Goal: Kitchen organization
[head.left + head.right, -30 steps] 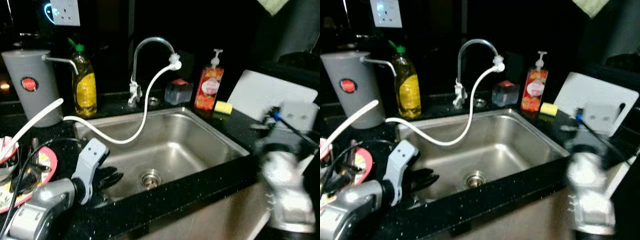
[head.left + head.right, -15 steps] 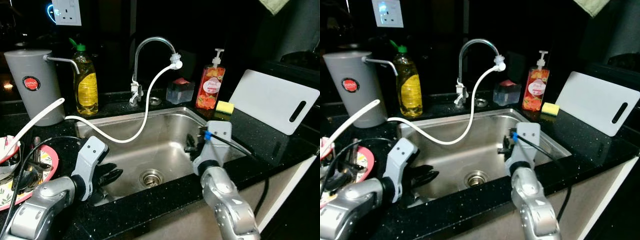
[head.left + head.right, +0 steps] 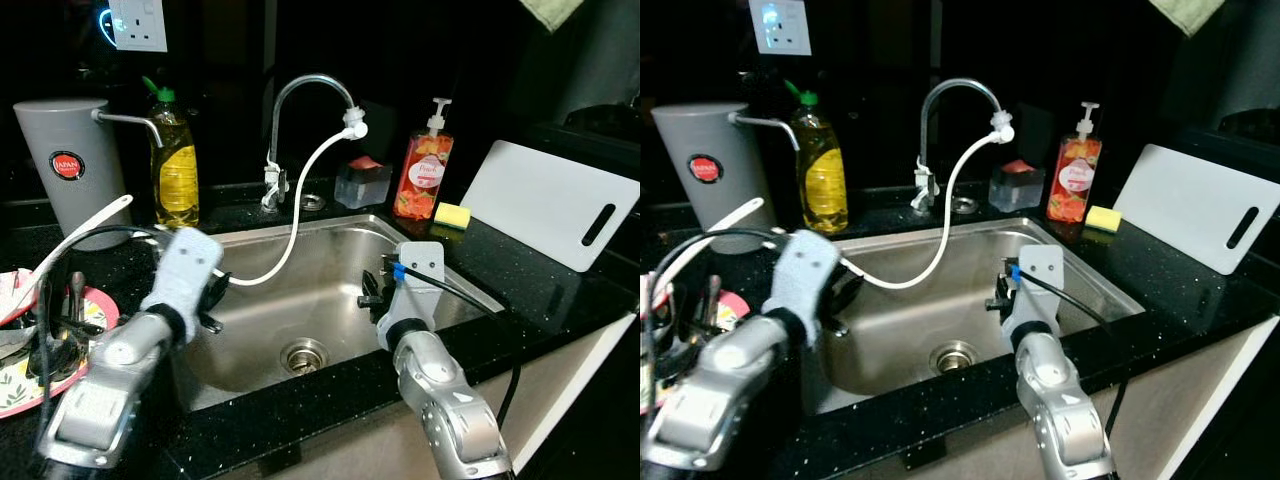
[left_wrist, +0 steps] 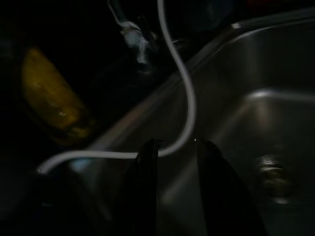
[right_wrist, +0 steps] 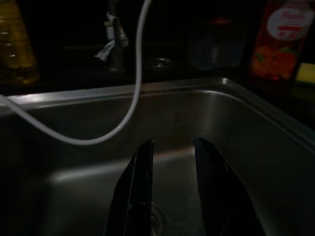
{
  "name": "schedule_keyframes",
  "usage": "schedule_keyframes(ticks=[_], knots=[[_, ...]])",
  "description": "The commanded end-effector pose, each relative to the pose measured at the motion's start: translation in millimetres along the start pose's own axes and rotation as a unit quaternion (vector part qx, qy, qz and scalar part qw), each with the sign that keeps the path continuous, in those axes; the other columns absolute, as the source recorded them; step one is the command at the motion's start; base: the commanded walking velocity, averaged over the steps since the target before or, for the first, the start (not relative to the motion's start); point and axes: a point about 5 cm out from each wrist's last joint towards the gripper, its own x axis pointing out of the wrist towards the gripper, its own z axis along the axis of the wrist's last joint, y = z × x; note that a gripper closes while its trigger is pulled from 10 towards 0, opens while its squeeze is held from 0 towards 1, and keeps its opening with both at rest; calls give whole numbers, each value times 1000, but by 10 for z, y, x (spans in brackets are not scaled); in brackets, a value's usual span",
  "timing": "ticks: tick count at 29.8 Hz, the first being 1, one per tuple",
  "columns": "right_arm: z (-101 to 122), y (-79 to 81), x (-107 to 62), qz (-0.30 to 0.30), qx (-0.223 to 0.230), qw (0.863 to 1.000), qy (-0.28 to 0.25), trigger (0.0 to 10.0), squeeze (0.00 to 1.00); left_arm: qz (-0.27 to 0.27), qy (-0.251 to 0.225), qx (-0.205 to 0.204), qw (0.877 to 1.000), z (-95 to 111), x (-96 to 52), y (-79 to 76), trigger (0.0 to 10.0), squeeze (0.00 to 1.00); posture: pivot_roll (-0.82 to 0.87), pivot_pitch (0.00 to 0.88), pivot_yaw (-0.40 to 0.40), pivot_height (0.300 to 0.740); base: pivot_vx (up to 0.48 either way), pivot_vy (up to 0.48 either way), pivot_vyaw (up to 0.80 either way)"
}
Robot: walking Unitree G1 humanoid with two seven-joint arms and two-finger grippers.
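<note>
- Sink (image 3: 440,275) of stainless steel is sitting in the black counter (image 3: 560,290), with a white hose (image 3: 300,215) drooping from the faucet (image 3: 300,95) into the basin.
- Left gripper (image 4: 174,162) is hovering over the sink's left edge; fingers (image 4: 147,177) parted, holding nothing, hose just beyond their tips.
- Right gripper (image 5: 170,152) is hanging above the basin's right half; fingers (image 5: 140,182) apart, holding nothing.
- Yellow bottle (image 3: 173,165) is standing behind the sink, left of the faucet.

A wall socket (image 3: 138,24) glows above the dark counter (image 3: 560,290).
</note>
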Motion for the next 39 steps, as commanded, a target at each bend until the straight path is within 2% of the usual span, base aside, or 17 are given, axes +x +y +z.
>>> schedule_keyframes(ticks=[1,4,5,7,9,10,14,15,17,18,19,24,29,33,37,38,39], knots=[[-51,-32,-12,-5,-3,1000,7,10000,0,30,4,35,999,43,28,-20,10000,0,-54,0,-77,740,0,0,0],[-76,-43,-16,-8,-5,1000,10,10000,0,102,5,69,992,117,31,17,10000,43,-51,0,-72,740,0,0,0],[-81,-45,-16,-9,-5,1000,10,10000,0,116,5,73,991,130,29,28,10000,1000,-51,0,-72,740,0,0,0],[-91,-47,-16,-9,-6,1000,11,10000,0,143,13,77,987,121,19,73,10000,1000,-47,0,-72,740,0,0,0],[-110,-44,-16,-8,-7,1000,13,10000,0,209,36,81,974,85,-22,212,10000,1000,-46,0,-73,740,0,0,0],[-125,-38,-16,-6,-7,1000,16,10000,0,259,53,91,960,52,-69,339,10000,1000,-39,0,-79,740,0,0,0],[-140,-30,-11,-3,-8,1000,18,10000,0,313,76,91,942,4,-126,481,10000,1000,-34,0,-82,740,0,0,0],[-143,-26,-5,-2,-8,1000,18,10000,0,352,83,104,927,-11,-166,610,10000,1000,-34,0,-83,740,0,0,0],[-143,-26,-5,-2,-8,1000,18,10000,0,352,83,104,927,-11,-166,610,10000,1000,-34,0,-83,740,0,0,0],[-144,-25,-3,-1,-8,1000,18,10000,0,364,84,111,921,-12,-180,655,10000,851,-32,0,-85,740,0,0,0],[-145,-25,0,-2,-8,1000,18,10000,0,381,87,116,913,-15,-205,715,10000,0,-32,0,-86,740,0,0,0],[-157,-28,2,-2,-7,1000,19,10000,0,405,95,138,899,-33,-247,804,10000,0,-28,0,-89,740,0,0,0],[-176,-17,10,0,-7,1000,21,10000,0,384,139,133,903,-209,-243,848,10000,0,-25,0,-94,740,0,0,0],[-156,-12,28,0,-5,1000,17,10000,0,330,180,108,920,-391,-194,889,10000,0,-26,0,-93,740,0,0,0],[-151,-12,42,-1,-4,1000,15,10000,0,330,183,117,919,-418,-168,951,9961,0,-27,0,-95,740,0,0,0],[-149,-10,45,-1,-4,1000,14,10000,0,332,183,126,917,-428,-156,980,7843,0,-29,0,-95,740,0,0,0],[-149,-10,45,-1,-4,1000,14,10000,0,332,183,126,917,-428,-156,980,7843,0,-29,0,-95,740,0,0,0]])
